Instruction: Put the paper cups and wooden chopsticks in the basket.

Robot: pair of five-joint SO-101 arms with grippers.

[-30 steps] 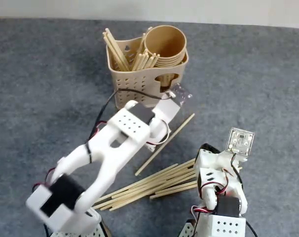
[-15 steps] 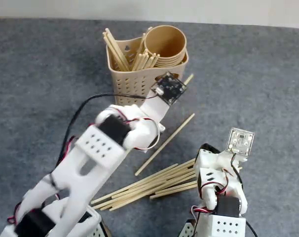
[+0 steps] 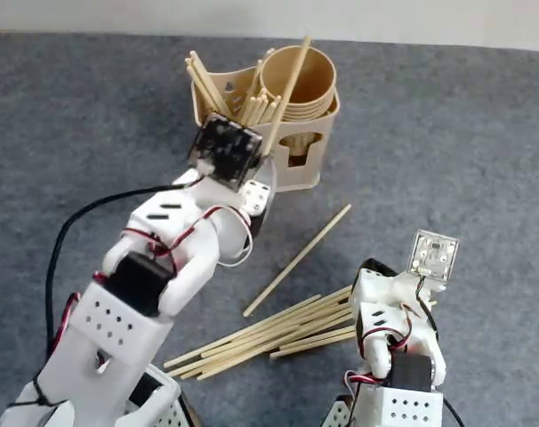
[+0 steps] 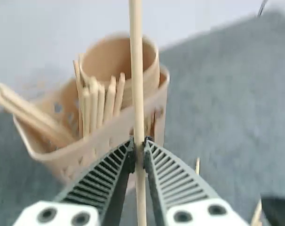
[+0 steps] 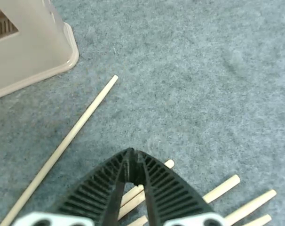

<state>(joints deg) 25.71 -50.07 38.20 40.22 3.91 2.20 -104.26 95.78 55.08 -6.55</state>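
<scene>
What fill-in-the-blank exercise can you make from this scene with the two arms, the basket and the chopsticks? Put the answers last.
1. The left gripper is ____ on one long wooden chopstick.
2. Inside the beige perforated plastic basket stands a stack of tan paper ____.
3. The right gripper, over the loose wooden chopsticks on the grey carpet, is shut and holds ____.
Missing words: shut; cups; nothing.
</scene>
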